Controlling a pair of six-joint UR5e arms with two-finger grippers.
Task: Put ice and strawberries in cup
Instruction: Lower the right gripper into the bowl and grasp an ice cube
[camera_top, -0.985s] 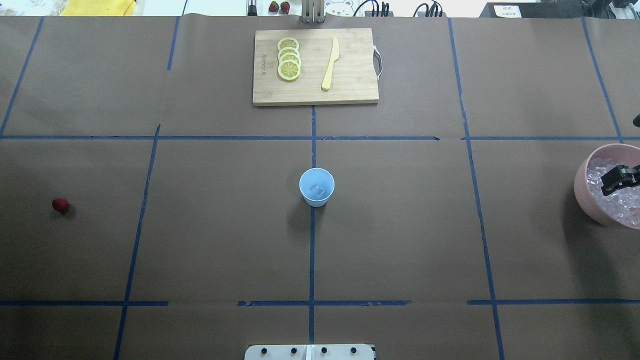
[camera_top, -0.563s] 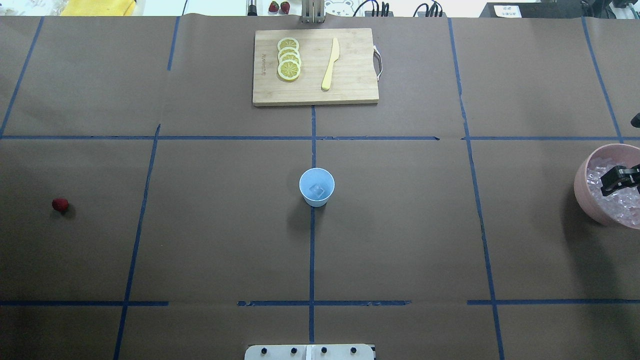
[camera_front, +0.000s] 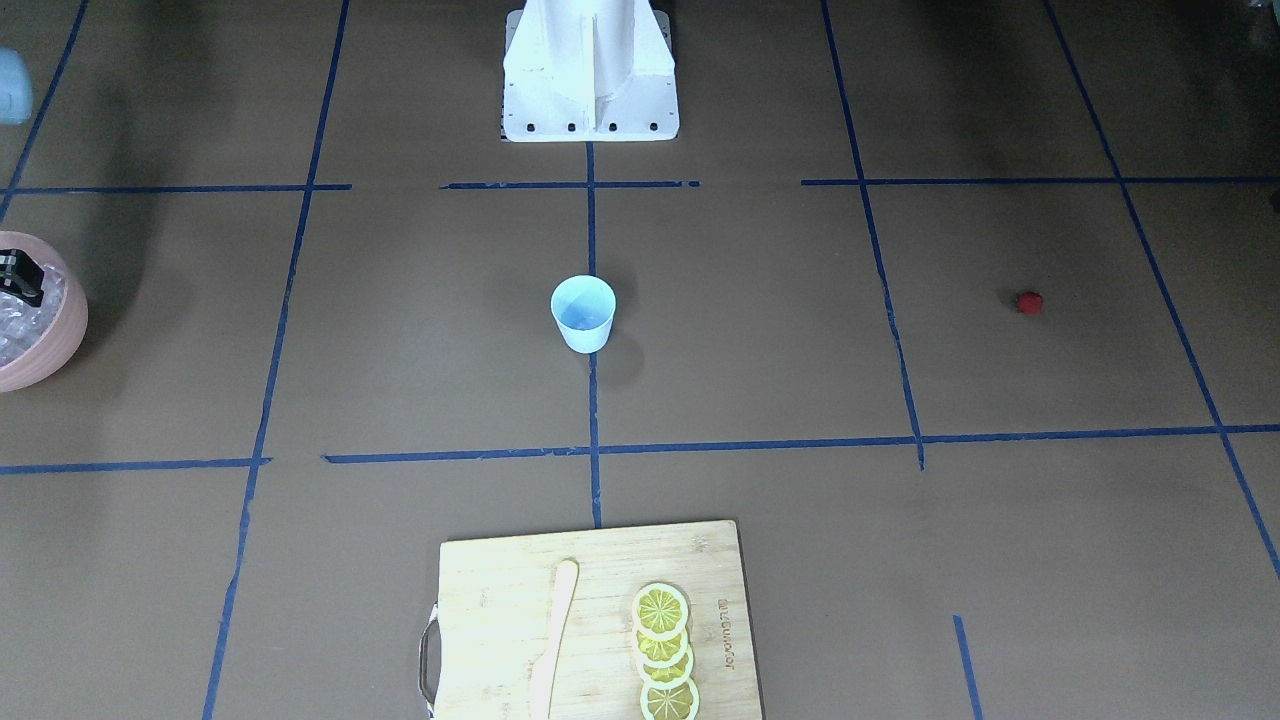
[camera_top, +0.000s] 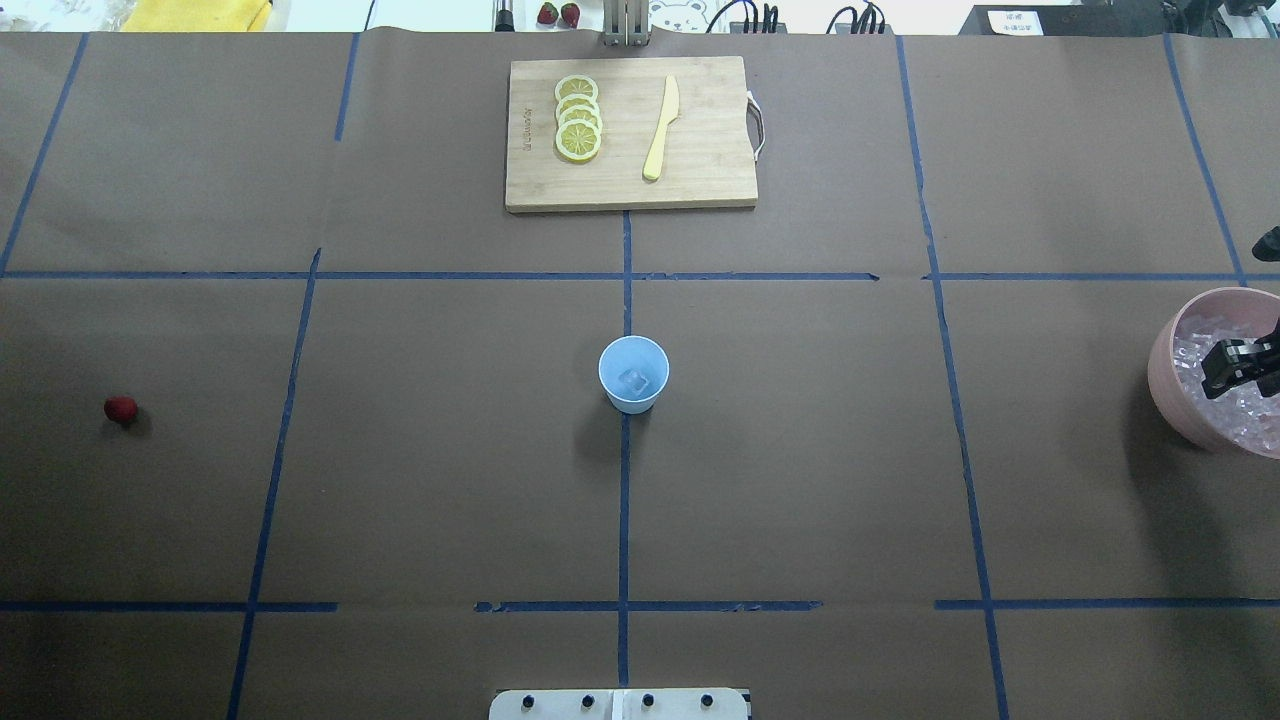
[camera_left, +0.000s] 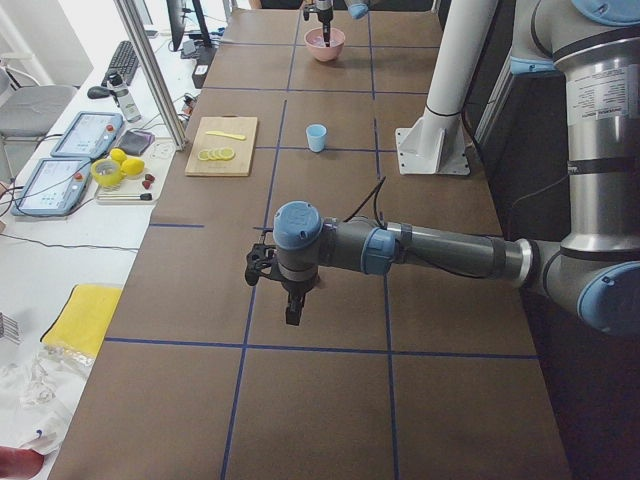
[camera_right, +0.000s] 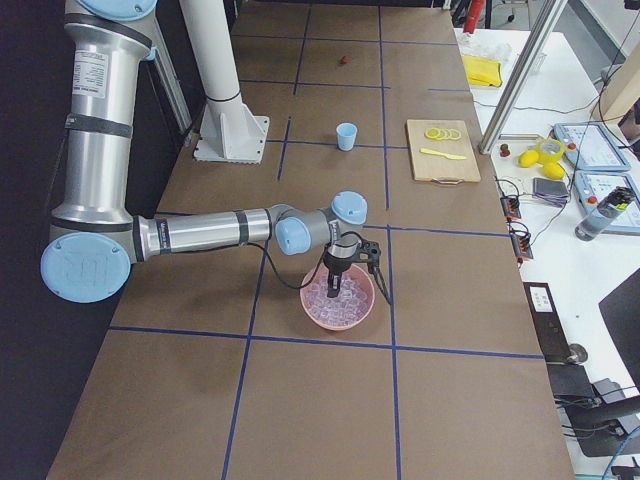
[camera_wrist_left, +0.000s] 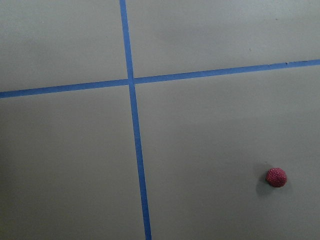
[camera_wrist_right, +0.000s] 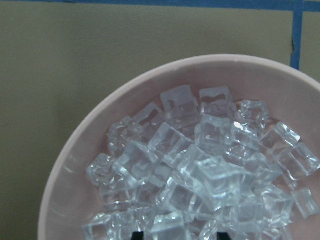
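Observation:
The light-blue cup (camera_top: 633, 372) stands at the table's middle with one ice cube (camera_top: 633, 380) in it; it also shows in the front view (camera_front: 583, 312). The pink bowl (camera_top: 1165, 385) at the right edge holds several ice cubes (camera_wrist_right: 200, 165). My right gripper (camera_top: 1235, 365) hangs over the bowl's ice, open, its dark fingertips (camera_wrist_right: 137, 235) apart at the wrist view's bottom edge. The dark-red strawberry (camera_top: 120, 408) lies far left, and shows in the left wrist view (camera_wrist_left: 276, 177). My left gripper (camera_left: 290, 312) shows only in the left side view, so I cannot tell its state.
A wooden cutting board (camera_top: 700, 170) at the far middle carries lemon slices (camera_top: 578, 130) and a yellow knife (camera_top: 661, 128). The robot's base (camera_front: 590, 90) stands at the near middle. Blue tape lines cross the brown table cover.
My right gripper has shifted slightly to the left and lower over the bowl's ice. The cup and the strawberry have not moved.

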